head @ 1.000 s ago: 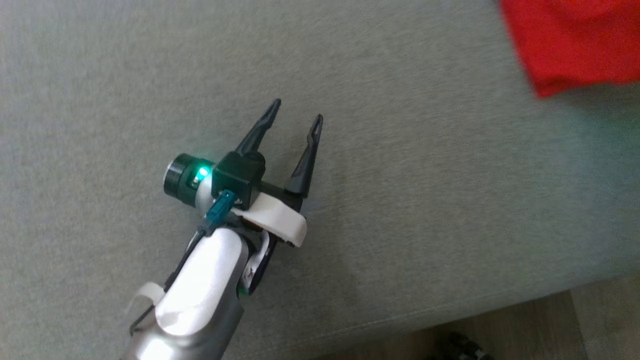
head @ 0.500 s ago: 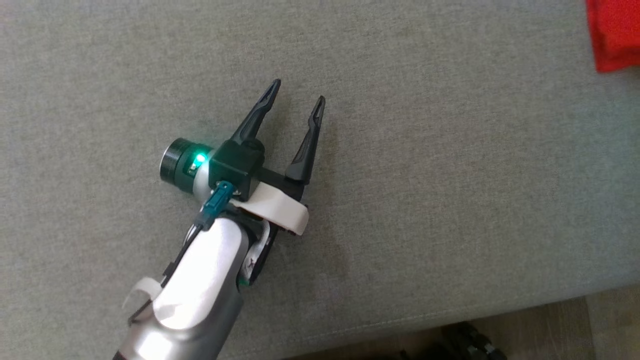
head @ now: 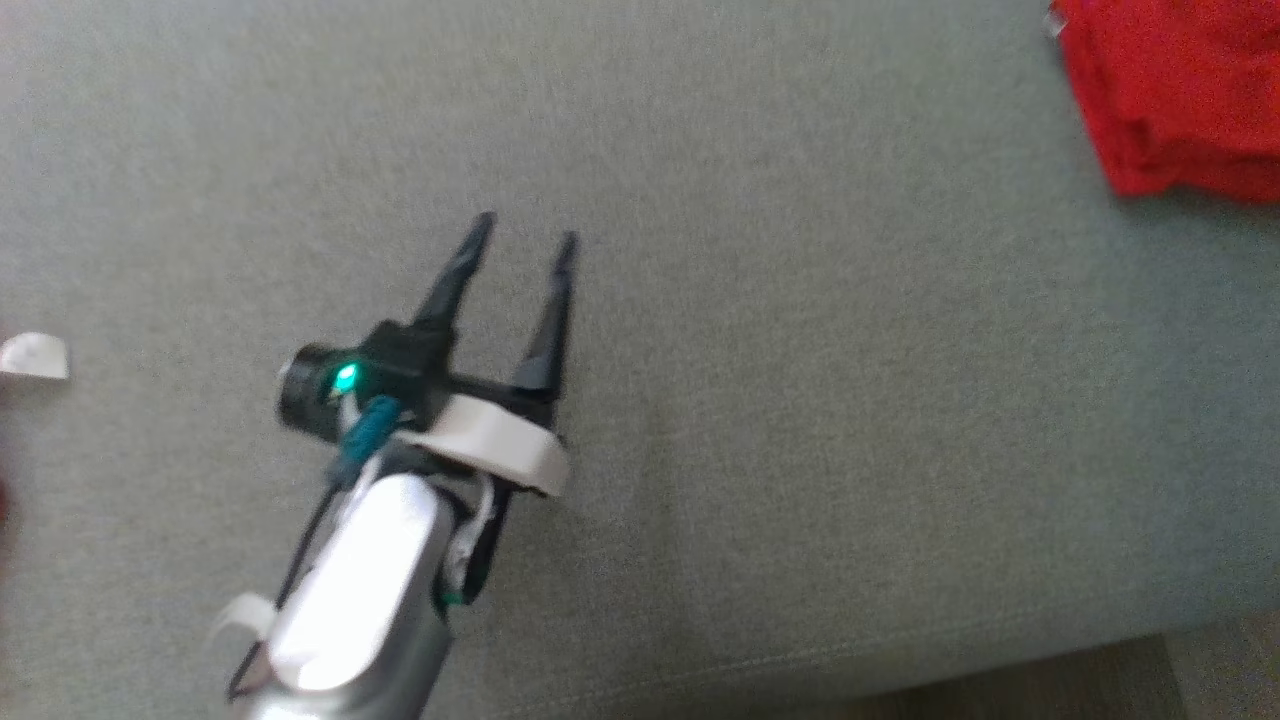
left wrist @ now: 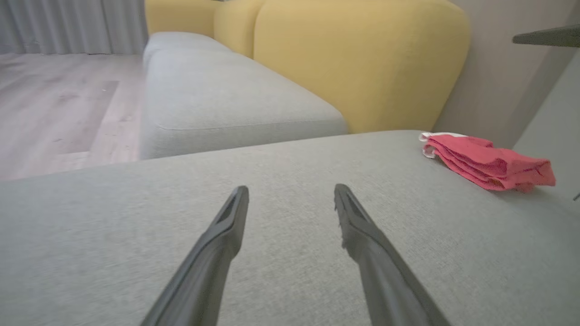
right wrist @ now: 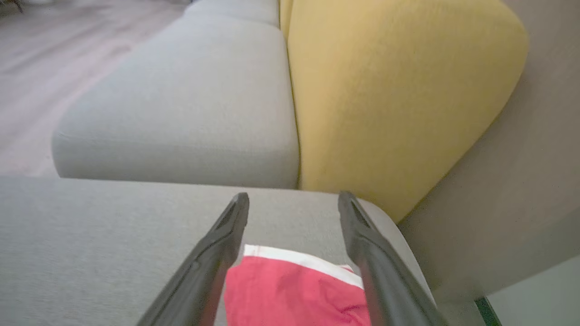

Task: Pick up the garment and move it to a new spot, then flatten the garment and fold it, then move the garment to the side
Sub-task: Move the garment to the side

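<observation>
The head camera has swung since half a second ago, so the whole view has shifted: the left hand (head: 526,226) now sits lower and further left in the frame, and more of the red garment (head: 1180,90) shows in the upper right corner. The left hand hangs over the grey seat cushion (head: 800,400) left of centre, its two dark fingers spread apart with nothing between them and a green light (head: 346,378) glowing on its wrist. A small white piece (head: 35,357) shows at the left edge; the frame is too blurred to tell what it is. In the left wrist view the garment lies folded at the right of the frame, a white edge at its left end, well apart from the left hand's fingertips. In the right wrist view the right hand (right wrist: 294,194) is released, its fingers wide apart, and the garment with its white band lies on the cushion at the bottom centre, seen between them. Behind stand a yellow back cushion (right wrist: 385,90) at the upper right, a second grey seat (right wrist: 181,104) at the upper left, and a wooden floor (right wrist: 41,50) beyond it.
</observation>
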### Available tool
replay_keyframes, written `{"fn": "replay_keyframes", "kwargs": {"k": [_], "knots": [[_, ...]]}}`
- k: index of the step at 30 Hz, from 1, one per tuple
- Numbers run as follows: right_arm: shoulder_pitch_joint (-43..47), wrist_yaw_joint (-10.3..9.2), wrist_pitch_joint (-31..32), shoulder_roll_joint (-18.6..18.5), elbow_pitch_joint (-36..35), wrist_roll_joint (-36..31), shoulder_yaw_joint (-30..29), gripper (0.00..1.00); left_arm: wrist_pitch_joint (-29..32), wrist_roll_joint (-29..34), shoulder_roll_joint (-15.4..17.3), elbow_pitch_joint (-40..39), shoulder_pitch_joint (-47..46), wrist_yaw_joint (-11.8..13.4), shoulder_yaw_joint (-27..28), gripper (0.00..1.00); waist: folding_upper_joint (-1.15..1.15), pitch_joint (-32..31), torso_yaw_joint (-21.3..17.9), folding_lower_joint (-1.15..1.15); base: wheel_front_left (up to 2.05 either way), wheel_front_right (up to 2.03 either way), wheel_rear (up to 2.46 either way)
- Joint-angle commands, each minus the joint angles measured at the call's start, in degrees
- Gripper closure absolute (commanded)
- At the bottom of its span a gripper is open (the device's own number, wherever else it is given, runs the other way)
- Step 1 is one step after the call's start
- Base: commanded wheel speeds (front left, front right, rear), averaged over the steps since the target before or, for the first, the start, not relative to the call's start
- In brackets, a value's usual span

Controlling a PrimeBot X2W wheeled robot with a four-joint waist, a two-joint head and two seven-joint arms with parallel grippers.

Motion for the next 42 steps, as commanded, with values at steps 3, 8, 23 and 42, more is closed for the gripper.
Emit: {"fn": "replay_keyframes", "kwargs": {"k": [3,8,23,42], "knots": [[3.7,-0.04,-5.1,0.43,-4.99,1.25,-0.34,0.0,-0.54,-1.05,2.19,-3.58,0.8,1.25,4.13,0.0,0.0,-7.92,1.05,0.0,0.0,0.0,0.0],[10.1,-0.04,-10.77,1.94,-10.35,2.81,-2.87,0.0,-0.46,-3.03,4.34,-5.35,3.44,2.72,7.66,0.0,0.0,-13.23,2.24,0.0,0.0,0.0,0.0],[44.42,-0.04,-19.88,8.24,-28.38,-6.72,-19.43,0.0,-0.68,-5.46,7.1,-6.15,14.49,4.69,14.36,0.0,0.0,-20.2,4.61,0.0,0.0,0.0,0.0],[69.2,-0.04,-18.87,22.98,-45.81,-27.32,-41.49,0.0,-0.7,-0.05,0.96,-6.83,20.94,-0.6,20.03,0.0,0.0,-20.52,6.43,0.0,0.0,0.0,0.0]]}}
